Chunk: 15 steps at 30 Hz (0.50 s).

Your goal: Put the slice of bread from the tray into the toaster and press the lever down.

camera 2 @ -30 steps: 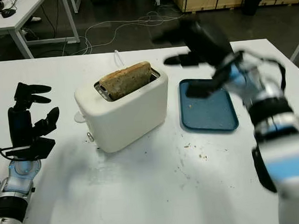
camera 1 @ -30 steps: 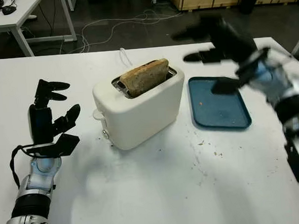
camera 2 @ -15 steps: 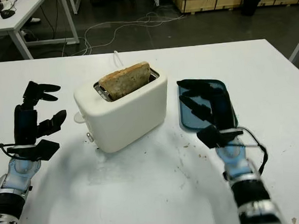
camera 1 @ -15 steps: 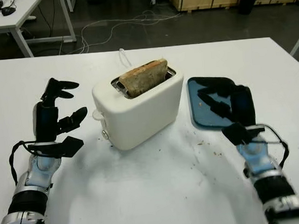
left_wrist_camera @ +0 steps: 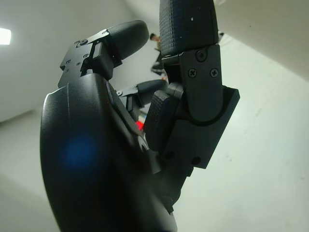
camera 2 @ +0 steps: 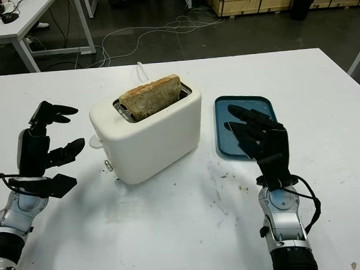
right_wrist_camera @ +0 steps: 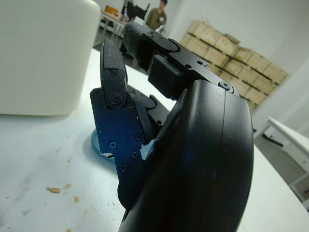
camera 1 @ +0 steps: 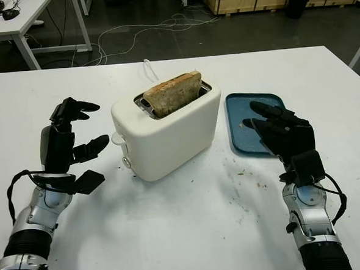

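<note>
Bread seated in toaster; both hands empty.
Table [camera 1: 192,232]: white toaster [camera 1: 167,132] at centre, bread [camera 1: 172,94] upright in its slot. Blue tray [camera 1: 239,110] at toaster's 3 o'clock. Left hand [camera 1: 64,148], at toaster's 9 o'clock, open, holding nothing. Right hand [camera 1: 284,138], over tray's near edge, open, holding nothing.

White worktop [camera 1: 192,232] carrying two things directly: the white toaster [camera 1: 167,132] sits near the middle, and the blue tray [camera 1: 243,116] lies flat just to the right of the toaster, not touching it. Crumbs [camera 1: 243,174] are scattered on the bare surface in front of the tray and right of the toaster's front corner.
</note>
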Motion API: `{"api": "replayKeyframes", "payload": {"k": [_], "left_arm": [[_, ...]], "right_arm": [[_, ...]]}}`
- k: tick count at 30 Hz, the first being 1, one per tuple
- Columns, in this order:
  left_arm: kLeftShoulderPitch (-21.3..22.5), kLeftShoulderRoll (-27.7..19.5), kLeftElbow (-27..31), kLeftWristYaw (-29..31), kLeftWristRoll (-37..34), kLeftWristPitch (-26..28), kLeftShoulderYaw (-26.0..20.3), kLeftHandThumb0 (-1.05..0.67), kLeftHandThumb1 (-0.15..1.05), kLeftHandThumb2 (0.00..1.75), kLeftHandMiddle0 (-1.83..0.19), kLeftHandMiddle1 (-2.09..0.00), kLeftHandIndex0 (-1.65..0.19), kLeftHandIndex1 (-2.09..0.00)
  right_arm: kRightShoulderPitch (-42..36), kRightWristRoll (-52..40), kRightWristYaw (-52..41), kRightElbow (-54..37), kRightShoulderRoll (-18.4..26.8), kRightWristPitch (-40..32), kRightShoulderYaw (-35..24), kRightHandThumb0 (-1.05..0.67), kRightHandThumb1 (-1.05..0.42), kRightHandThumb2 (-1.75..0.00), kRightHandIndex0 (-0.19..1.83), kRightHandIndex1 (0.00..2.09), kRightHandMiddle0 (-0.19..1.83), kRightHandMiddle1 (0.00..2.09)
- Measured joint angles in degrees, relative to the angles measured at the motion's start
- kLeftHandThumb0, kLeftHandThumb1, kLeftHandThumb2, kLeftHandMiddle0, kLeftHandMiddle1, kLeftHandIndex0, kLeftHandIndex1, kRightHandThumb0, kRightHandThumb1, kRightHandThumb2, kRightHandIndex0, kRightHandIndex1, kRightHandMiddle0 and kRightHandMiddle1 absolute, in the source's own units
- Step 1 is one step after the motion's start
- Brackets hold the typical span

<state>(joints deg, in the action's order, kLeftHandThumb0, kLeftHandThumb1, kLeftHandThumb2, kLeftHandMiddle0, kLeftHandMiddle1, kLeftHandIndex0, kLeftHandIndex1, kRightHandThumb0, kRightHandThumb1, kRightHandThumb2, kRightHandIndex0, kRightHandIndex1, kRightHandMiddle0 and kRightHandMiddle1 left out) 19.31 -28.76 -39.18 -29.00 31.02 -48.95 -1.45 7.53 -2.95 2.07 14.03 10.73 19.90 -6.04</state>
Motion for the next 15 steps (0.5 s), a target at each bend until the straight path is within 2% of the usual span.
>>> {"api": "replayKeyframes", "payload": {"k": [9,15], "left_arm": [[-0.06,-3.93,0.73,-0.94,3.51,-0.45,2.1,-1.03,0.92,0.8,-0.01,-1.75,0.0,-1.47],[0.2,-6.46,-0.58,-6.53,9.29,-5.74,4.77,-0.97,0.92,0.8,-0.06,-1.75,0.0,-1.36]], "right_arm": [[2.86,4.46,-0.81,3.24,3.6,0.02,-0.63,-0.41,-0.92,-0.2,1.03,0.23,0.99,0.01],[3.5,6.02,-1.17,5.48,3.95,0.78,-0.37,-0.41,-0.92,-0.19,1.05,0.21,1.0,0.01]]}}
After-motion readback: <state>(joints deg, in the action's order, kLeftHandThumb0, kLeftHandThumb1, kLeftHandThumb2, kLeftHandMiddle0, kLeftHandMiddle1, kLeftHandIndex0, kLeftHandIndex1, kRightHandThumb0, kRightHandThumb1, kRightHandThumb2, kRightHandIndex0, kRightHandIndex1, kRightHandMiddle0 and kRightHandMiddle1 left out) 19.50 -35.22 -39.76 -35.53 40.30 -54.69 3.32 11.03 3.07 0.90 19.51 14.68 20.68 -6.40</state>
